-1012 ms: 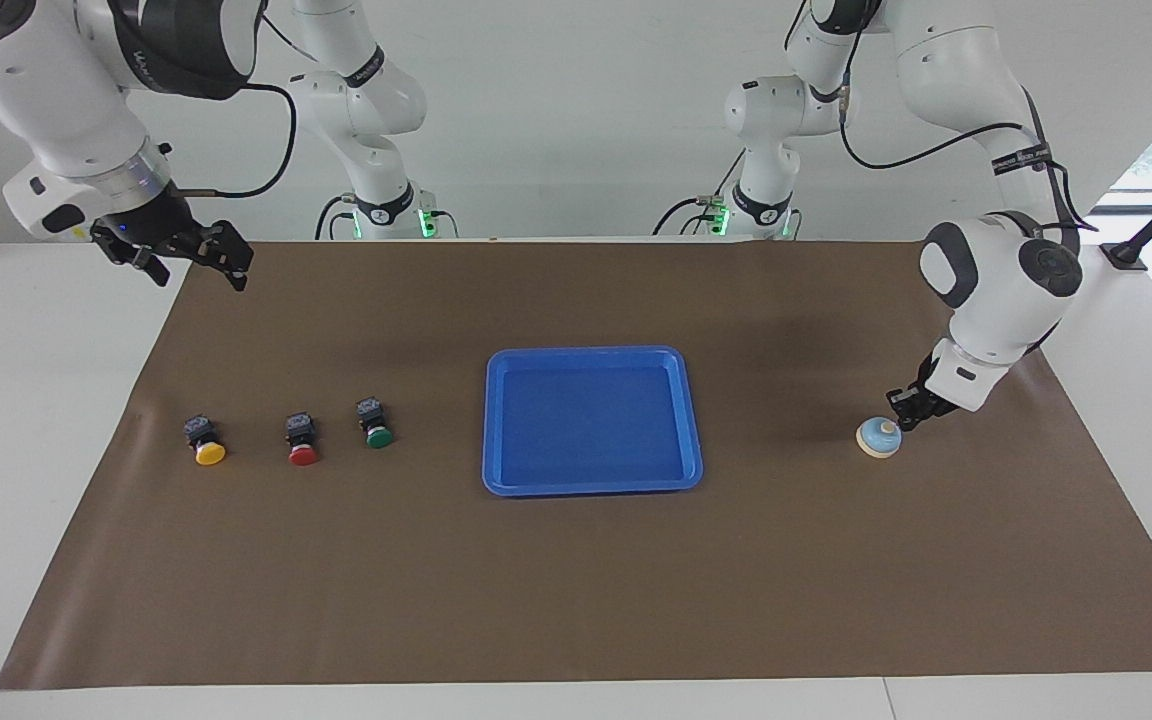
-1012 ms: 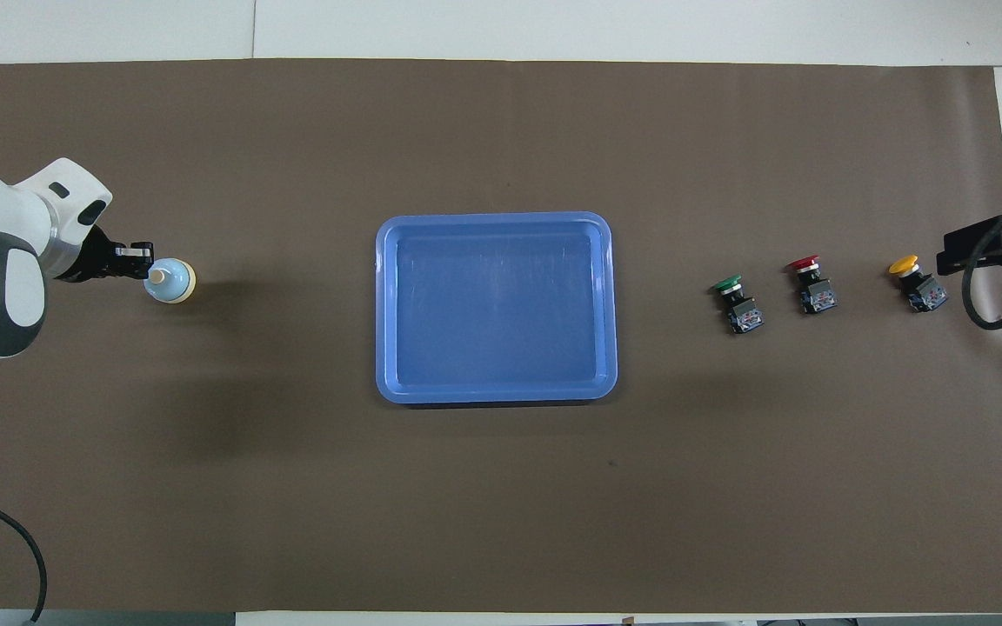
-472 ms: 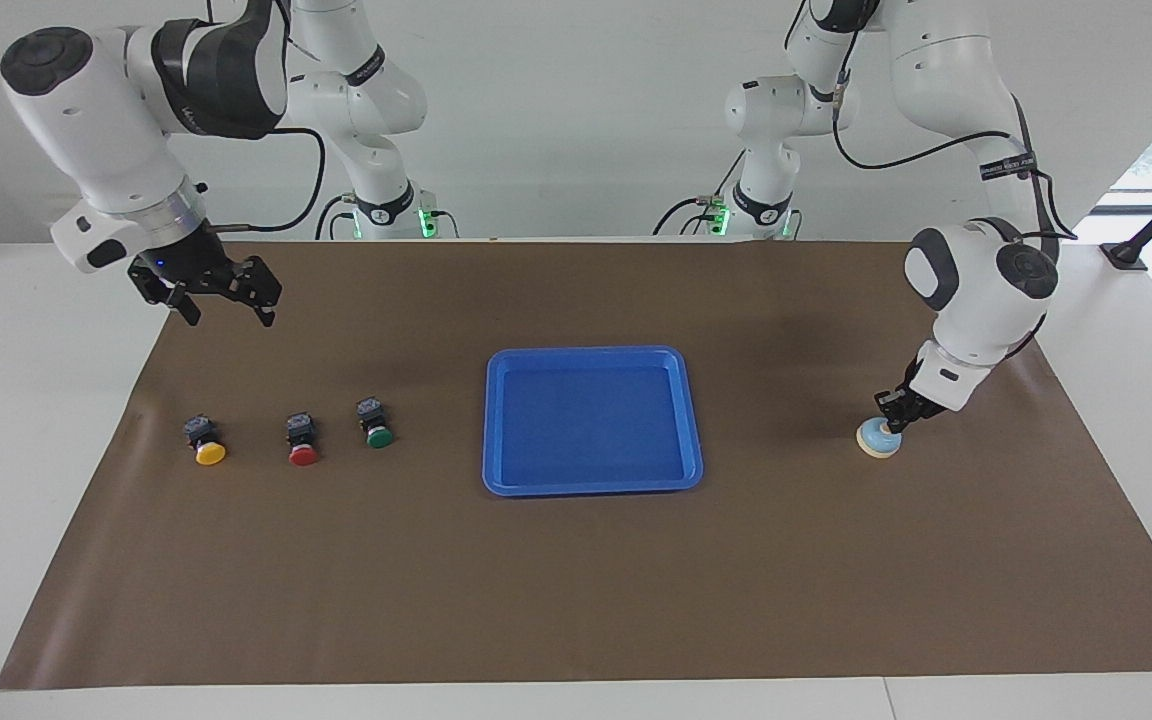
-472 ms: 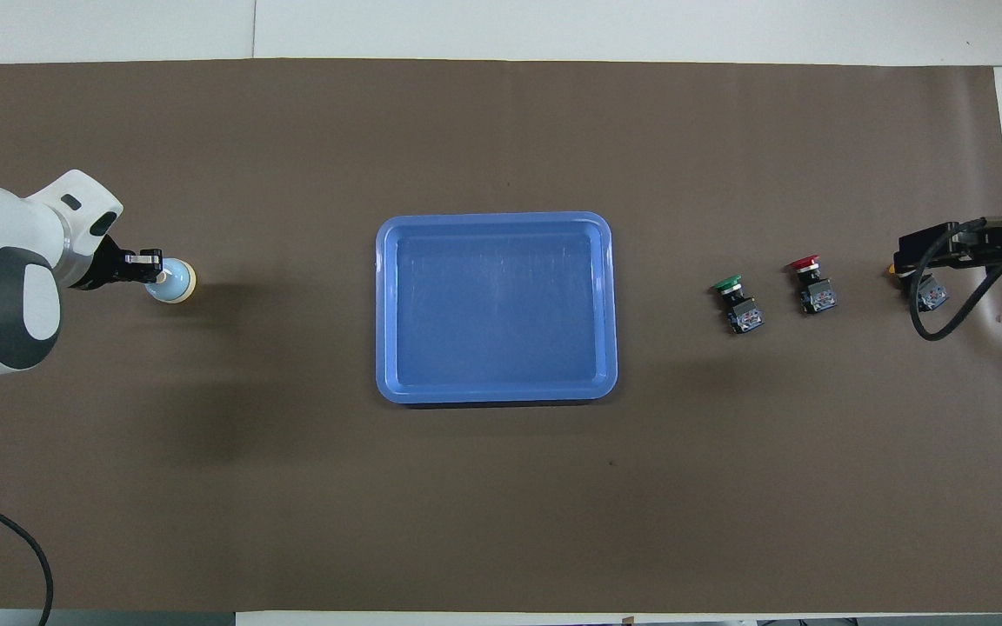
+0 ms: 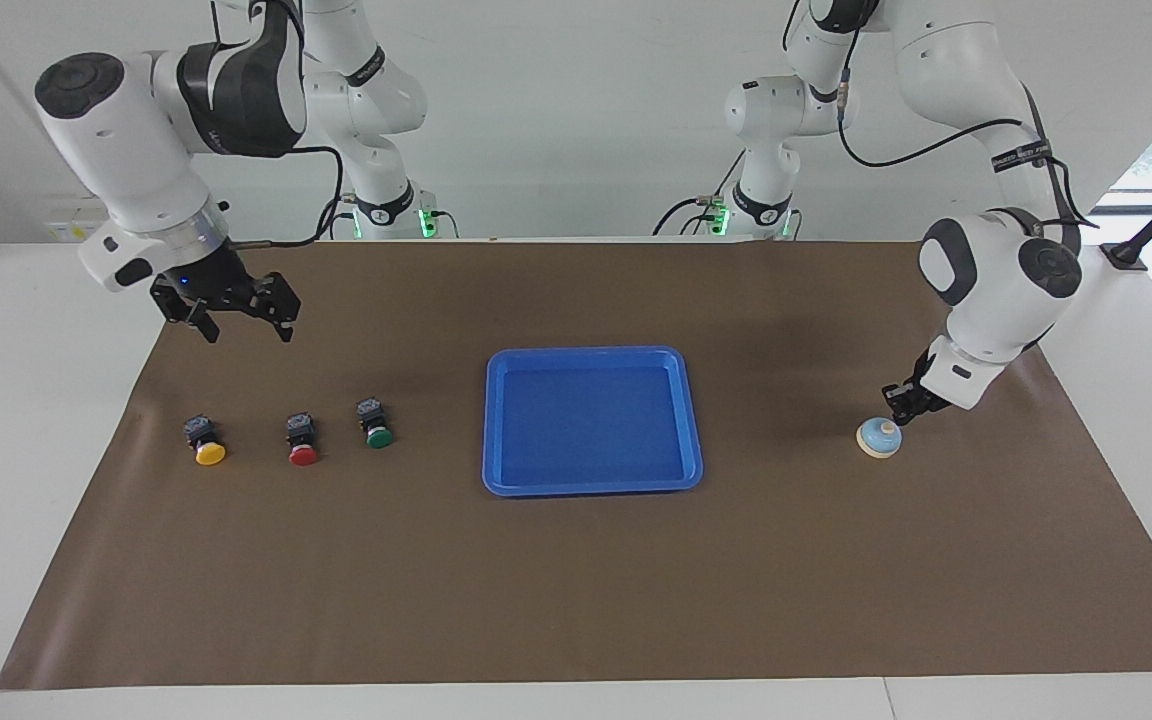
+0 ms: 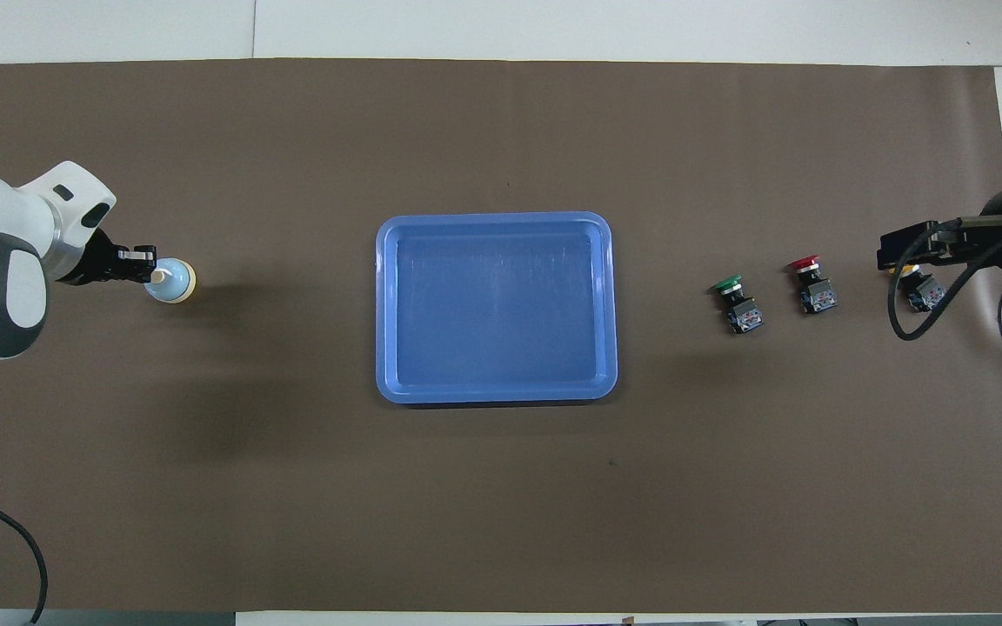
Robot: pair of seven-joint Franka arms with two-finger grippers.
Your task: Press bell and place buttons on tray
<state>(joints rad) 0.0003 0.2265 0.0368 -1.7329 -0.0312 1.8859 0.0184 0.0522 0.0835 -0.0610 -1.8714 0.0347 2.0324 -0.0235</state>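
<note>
The light-blue bell sits on the mat toward the left arm's end, also in the overhead view. My left gripper is shut and hovers just above the bell's knob, apart from it; it also shows in the overhead view. The yellow button, red button and green button lie in a row toward the right arm's end. My right gripper is open and empty, in the air over the mat near the yellow button. In the overhead view it covers part of the yellow button. The blue tray is empty.
A brown mat covers the table. The tray lies at its middle, between the bell and the green button and red button. A black cable hangs from the right arm.
My left gripper came down onto the bell's knob, then lifted off it. My right gripper has moved down and toward the buttons, still open.
</note>
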